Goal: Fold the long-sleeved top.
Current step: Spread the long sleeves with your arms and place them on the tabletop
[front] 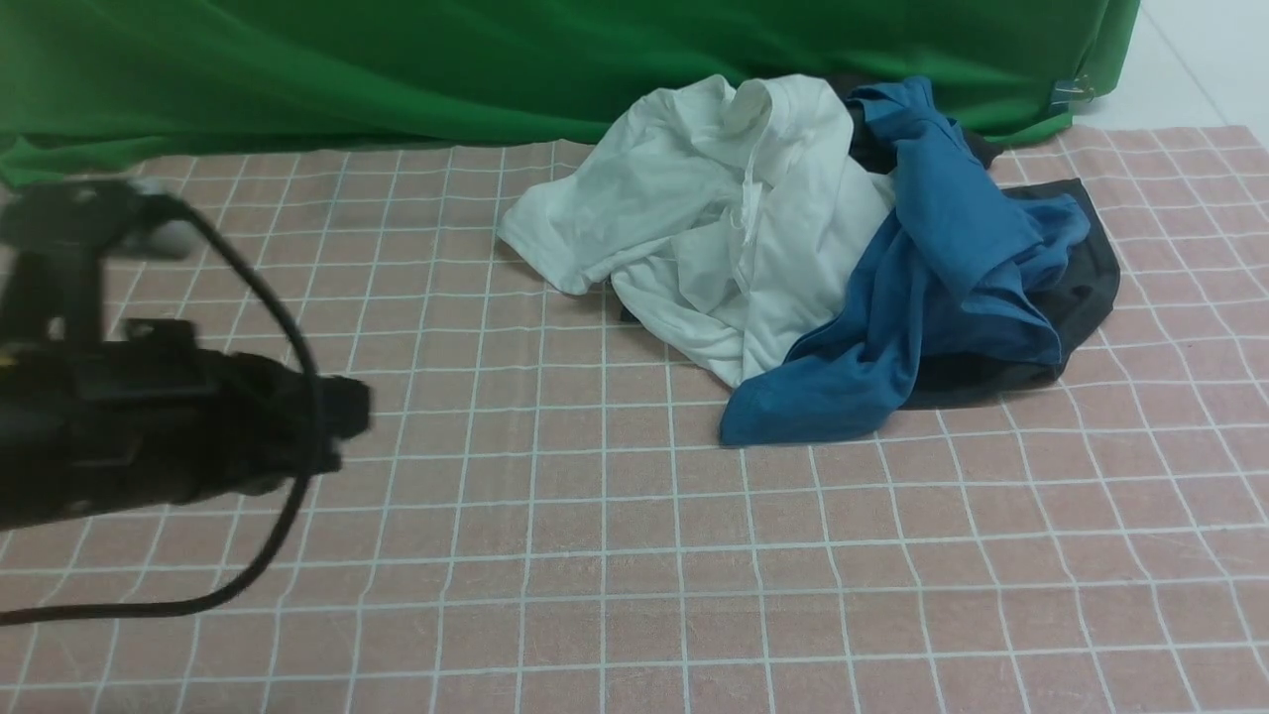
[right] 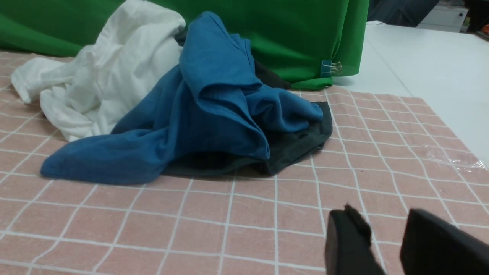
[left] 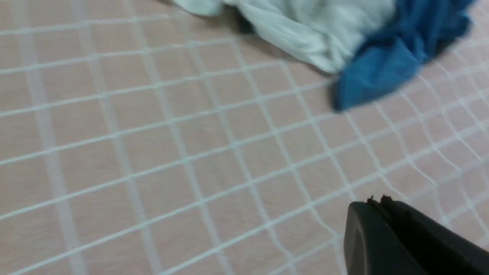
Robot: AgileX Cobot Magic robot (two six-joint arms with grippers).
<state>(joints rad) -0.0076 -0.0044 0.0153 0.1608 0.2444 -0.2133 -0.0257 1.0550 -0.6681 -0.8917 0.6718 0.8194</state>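
Two grippers are hanging low over the near part of a pink checked tablecloth [front: 595,555]. The left gripper [left: 378,200] is reaching in from the robot's left with its jaws pressed together, gripping nothing, and a few dark fibres are clinging to its tips. It is looking blurred in the front view, where a black cable [front: 288,327] is looping over its arm. The right gripper [right: 384,225] is showing only in its own wrist view. Its jaws are standing a little apart with only the tablecloth showing between them, and a tuft of dark fluff is sticking to one fingertip [right: 349,215].

Farther out, toward the robot's right, a pile of clothes is lying crumpled on the tablecloth. A blue top [front: 942,288] is draping over a dark grey garment [front: 1095,288], which is spreading flat at the pile's right edge. A white shirt [front: 714,218] is bunching against the blue top's left side, touching it.

Behind the pile, a strip of black cloth [front: 865,139] is peeking out between the white shirt and the blue top. Whether this is the long-sleeved top I cannot tell, since most of it is hidden. A green curtain [front: 397,69] is hanging along the far edge.
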